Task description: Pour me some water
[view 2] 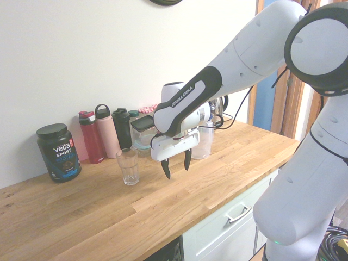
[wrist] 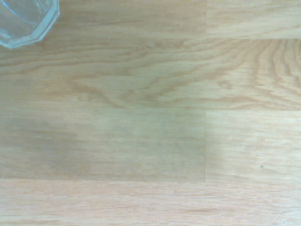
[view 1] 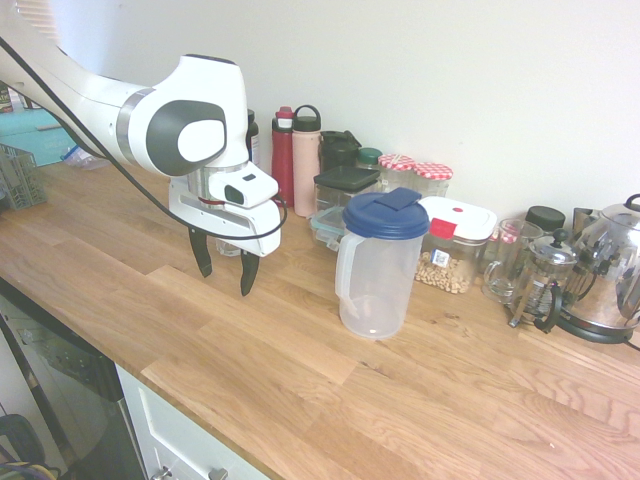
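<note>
pitcher [view 1: 380, 265]: one, blue lid, frame centre; water too faint to place | glass [view 2: 128, 166]: one, plain in second exterior view, hidden behind arm in first | gripper [view 1: 223, 268]: one, fingers spread, empty, above bare counter [view 1: 300, 380]

Wooden counter [view 1: 300, 380]. Along the wall: black Vega tub [view 2: 58, 151], red bottle [view 1: 283, 155], pink bottle [view 1: 306, 158], black bottle [view 2: 122, 128], black-lid clear container [view 1: 343, 190], two jars with red-checked lids [view 1: 415, 175], white-lid box of chickpeas [view 1: 452, 245], glass mug [view 1: 505, 260], French press [view 1: 540, 280], metal kettle [view 1: 610, 265]. Grey rack [view 1: 18, 175] at far end.
</note>
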Robot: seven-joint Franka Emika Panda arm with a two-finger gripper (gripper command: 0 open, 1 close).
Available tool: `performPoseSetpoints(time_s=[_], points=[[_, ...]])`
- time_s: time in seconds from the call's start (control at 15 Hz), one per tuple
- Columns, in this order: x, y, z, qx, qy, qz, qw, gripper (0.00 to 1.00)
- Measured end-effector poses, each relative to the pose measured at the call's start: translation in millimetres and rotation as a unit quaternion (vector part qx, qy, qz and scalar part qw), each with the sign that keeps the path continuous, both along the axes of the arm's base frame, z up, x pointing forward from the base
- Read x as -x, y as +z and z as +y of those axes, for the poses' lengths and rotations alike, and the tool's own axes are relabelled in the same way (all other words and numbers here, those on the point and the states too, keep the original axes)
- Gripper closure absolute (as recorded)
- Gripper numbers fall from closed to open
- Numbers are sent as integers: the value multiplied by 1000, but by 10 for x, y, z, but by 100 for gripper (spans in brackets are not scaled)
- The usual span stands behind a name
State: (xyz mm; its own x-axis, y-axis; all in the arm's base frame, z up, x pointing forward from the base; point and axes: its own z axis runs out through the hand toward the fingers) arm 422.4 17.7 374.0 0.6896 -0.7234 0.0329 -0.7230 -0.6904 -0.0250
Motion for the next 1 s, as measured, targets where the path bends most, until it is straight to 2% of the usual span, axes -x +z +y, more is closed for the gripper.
performPoseSetpoints(time_s=[0.27, 0.53, 0.73, 1.0], points=[[23, 148, -39, -9, -12, -7, 1000, 0], [327, 1002, -310, -15, -5, -63, 998, 0], [550, 1404, -727, -10, -41, -104, 994, 0], [720, 1502, -1388, -16, -77, -118, 990, 0]])
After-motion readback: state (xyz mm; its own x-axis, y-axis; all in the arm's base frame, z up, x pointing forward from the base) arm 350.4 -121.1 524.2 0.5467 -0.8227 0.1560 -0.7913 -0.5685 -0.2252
